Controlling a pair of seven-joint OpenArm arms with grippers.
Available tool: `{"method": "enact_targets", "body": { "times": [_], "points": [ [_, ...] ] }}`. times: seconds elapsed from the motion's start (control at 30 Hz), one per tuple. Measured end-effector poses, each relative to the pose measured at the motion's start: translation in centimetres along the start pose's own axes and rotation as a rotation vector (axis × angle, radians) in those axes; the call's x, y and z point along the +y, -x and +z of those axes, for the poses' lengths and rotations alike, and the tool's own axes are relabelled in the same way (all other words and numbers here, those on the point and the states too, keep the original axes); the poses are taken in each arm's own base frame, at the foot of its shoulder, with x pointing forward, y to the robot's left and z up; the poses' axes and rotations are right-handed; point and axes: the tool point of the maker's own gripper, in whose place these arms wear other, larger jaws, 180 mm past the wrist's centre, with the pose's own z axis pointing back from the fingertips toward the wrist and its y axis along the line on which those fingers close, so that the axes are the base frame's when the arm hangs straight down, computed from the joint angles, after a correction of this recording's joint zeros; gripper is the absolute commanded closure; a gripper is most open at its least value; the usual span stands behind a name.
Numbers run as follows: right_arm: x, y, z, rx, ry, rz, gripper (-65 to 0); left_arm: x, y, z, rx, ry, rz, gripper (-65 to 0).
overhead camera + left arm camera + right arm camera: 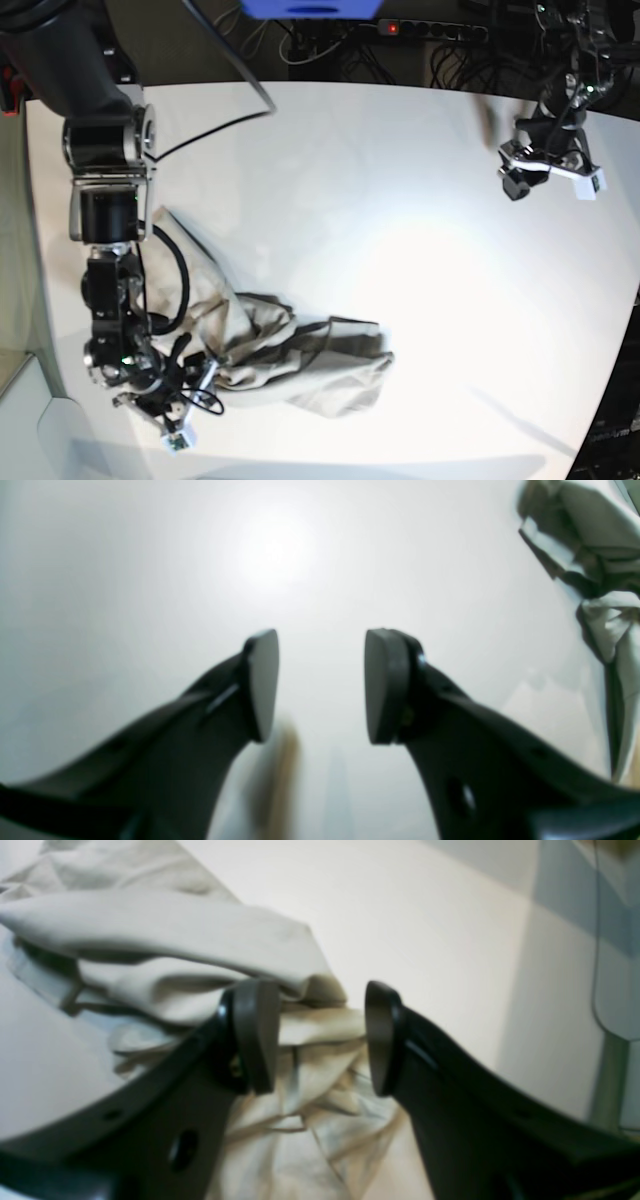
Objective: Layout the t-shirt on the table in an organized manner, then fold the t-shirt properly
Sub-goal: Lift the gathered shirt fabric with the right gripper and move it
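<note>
The t-shirt (270, 350) is lying crumpled on the table (400, 230), its folds bunching between the parted jaws of the right gripper (320, 1035), which is gripping nothing, while the left gripper (320, 685) is hovering half-open and empty well away, so spreading seems barely begun and needs a fresh pinch.

Two arms, both grippers parted

The right gripper (320, 1035) hung low at the near side of the base view, its arm (105, 200) stretched down from above, jaws standing apart with cloth between them but not clamped. The left gripper (320, 685) was raised far across, jaws apart and holding nothing, its wrist (550, 160) bent downward.
</note>
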Motion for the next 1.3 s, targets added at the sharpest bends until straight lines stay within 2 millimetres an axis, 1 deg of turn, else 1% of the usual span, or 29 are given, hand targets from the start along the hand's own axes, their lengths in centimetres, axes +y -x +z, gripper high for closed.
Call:
{"method": "enact_targets", "body": {
  "times": [0.07,0.13,0.17,0.2,0.23,0.3,0.33,0.37,0.53,0.6,0.7,0.9,1.03,1.17,1.3],
  "points": [
    [-0.7,-0.2,1.1,-0.008,0.027,0.007,-29.0,0.0,0.0,0.0,0.0,-0.001,0.0,-26.9],
    [-0.6,-0.4,2.5,-0.017,0.048,0.019,-29.0,0.0,-0.1,0.0,-0.003,0.001,0.0,-26.9],
    [-0.2,-0.2,3.0,-0.014,0.05,0.028,-29.0,0.0,-0.1,0.0,-0.006,0.0,-0.001,-26.9],
    [0.6,-0.1,3.3,-0.019,0.043,0.037,-29.0,0.0,-0.1,0.0,-0.004,0.0,-0.001,-26.9],
    [1.8,0.2,3.4,-0.018,0.027,0.043,-29.0,0.0,-0.1,0.0,-0.003,0.0,-0.001,-26.9],
    [4.7,0.4,3.5,-0.031,-0.019,0.036,-29.0,-0.1,-0.1,0.0,-0.003,0.002,0.001,-26.9],
    [6.3,0.7,3.3,-0.041,-0.054,0.023,-29.1,-0.2,-0.2,-0.1,-0.005,0.004,0.002,-26.9],
    [7.5,1.3,3.2,-0.037,-0.079,0.006,-29.1,-0.2,-0.1,-0.1,-0.004,0.004,0.002,-26.9],
    [11.7,6.1,1.4,0.039,-0.164,-0.06,-29.3,-0.1,-0.4,-0.1,-0.01,0.003,-0.005,-26.9],
    [12.6,7.0,0.7,0.046,-0.186,-0.084,-29.3,-0.1,-0.3,-0.1,-0.008,0.003,-0.003,-26.9],
    [13.1,7.8,-0.4,0.054,-0.205,-0.108,-29.4,-0.1,-0.3,-0.1,-0.008,0.003,-0.002,-26.9],
    [13.6,8.8,-2.3,0.059,-0.233,-0.145,-29.4,-0.1,-0.1,0.0,-0.003,0.002,-0.002,-26.9],
    [13.8,9.2,-3.1,0.056,-0.244,-0.165,-29.4,-0.1,-0.2,-0.1,-0.004,0.002,-0.002,-26.8],
    [13.5,9.4,-3.8,0.038,-0.247,-0.186,-29.1,-0.1,-0.2,0.0,-0.003,0.002,-0.003,-26.8],
    [13.3,10.6,-4.4,0.044,-0.246,-0.205,-29.0,0.0,-0.2,0.0,-0.002,0.001,-0.005,-26.8]
  ]
}}
